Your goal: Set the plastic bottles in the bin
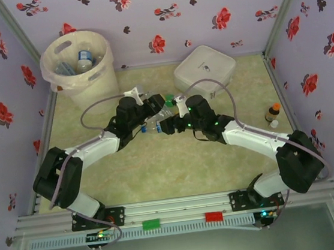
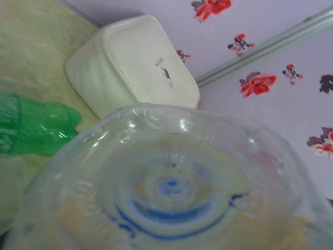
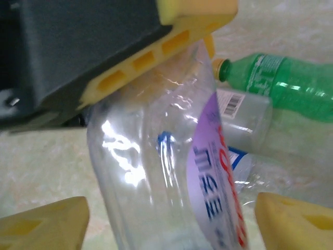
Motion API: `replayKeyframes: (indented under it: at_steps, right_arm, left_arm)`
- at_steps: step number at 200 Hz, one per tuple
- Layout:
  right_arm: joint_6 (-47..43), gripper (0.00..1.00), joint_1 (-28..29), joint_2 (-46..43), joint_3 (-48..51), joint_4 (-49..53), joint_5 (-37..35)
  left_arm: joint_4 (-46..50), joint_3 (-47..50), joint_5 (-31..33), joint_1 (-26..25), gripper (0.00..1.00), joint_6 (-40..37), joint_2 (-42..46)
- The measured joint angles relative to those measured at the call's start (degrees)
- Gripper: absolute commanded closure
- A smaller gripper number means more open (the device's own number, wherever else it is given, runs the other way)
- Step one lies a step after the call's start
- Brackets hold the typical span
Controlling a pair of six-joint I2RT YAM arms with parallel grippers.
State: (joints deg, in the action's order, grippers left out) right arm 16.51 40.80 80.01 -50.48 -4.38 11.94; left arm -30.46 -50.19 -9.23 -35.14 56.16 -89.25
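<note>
Floral-papered walls enclose a pale green tabletop (image 1: 160,174). We record the bin (image 1: 97,87) at the rear left corner, holding several plastic bottles (image 1: 83,59). The white box (image 1: 205,69) stands closed. At centre, the left end effector (image 1: 155,110) grips a clear bottle (image 3: 151,172); the right end effector (image 3: 166,221) stands wide around it. A green bottle (image 3: 291,86) lies nearby.

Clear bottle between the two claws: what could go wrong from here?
1. The clear plastic bottle with the purple label is gripped by the left claw alone, the right claw open around it; its thin wall may buckle and slip.
2. The green plastic bottle lies close beside it and could be knocked rolling.
3. The cream-white round bin stands in the far left corner, a long carry on that grip.
</note>
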Motion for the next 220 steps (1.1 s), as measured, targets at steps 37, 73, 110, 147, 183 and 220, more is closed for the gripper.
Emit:
replayKeyframes:
  at_steps: [37, 73, 110, 147, 183, 220]
  right_arm:
    - [-0.33, 0.00, -0.83, -4.09, 0.11, -0.37, -2.97]
    - [-2.47, 0.00, -1.16, -5.86, 0.28, 0.17, -6.91]
    - [-4.79, 0.00, -1.18, -5.70, 0.26, 3.08, -10.21]
    - [-4.94, 0.00, -1.18, -5.09, 0.24, 4.87, -10.69]
    - [-4.00, 0.00, -1.18, -5.46, 0.50, 4.87, -10.67]
    - [-3.89, 0.00, -1.18, -9.20, 1.73, 7.37, -10.82]
  left_arm:
    - [6.36, -4.66, -0.72, 5.66, 0.54, -3.54, -0.04]
    - [16.11, -16.85, -1.68, 11.30, 0.54, -10.58, 0.68]
    - [21.94, -29.00, -2.34, 17.44, 0.55, -15.96, 2.05]
    - [26.43, -42.66, -0.94, 24.37, 0.55, -21.29, 1.20]
    - [25.79, -51.25, 4.79, 29.73, 0.57, -25.59, -1.66]
    - [25.94, -56.81, 11.32, 33.99, 0.58, -26.58, -10.27]
